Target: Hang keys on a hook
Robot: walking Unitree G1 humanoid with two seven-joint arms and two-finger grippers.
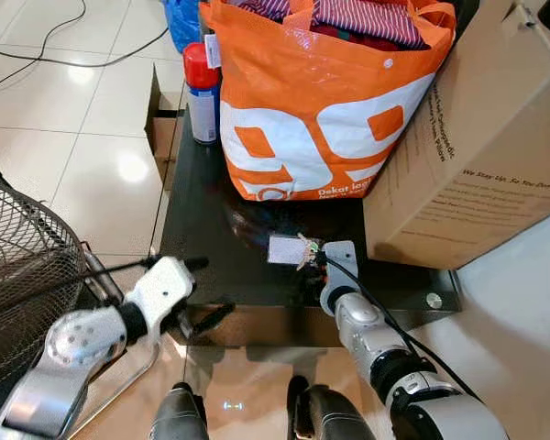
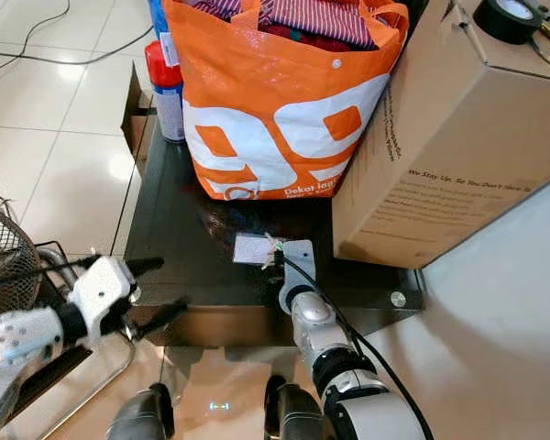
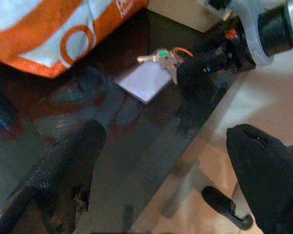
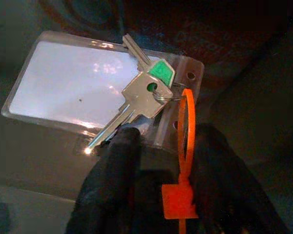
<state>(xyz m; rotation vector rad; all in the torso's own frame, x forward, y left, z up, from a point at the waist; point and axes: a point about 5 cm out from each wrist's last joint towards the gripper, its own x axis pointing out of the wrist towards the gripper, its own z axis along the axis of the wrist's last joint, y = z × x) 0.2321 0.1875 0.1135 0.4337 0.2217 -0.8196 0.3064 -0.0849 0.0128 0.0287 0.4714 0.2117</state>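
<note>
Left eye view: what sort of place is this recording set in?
Probably a lived-in home, perhaps an entry or storage corner: a tiled floor, a low black table crowded with an orange shopping bag of clothes and a cardboard box, and a floor fan beside it.
</note>
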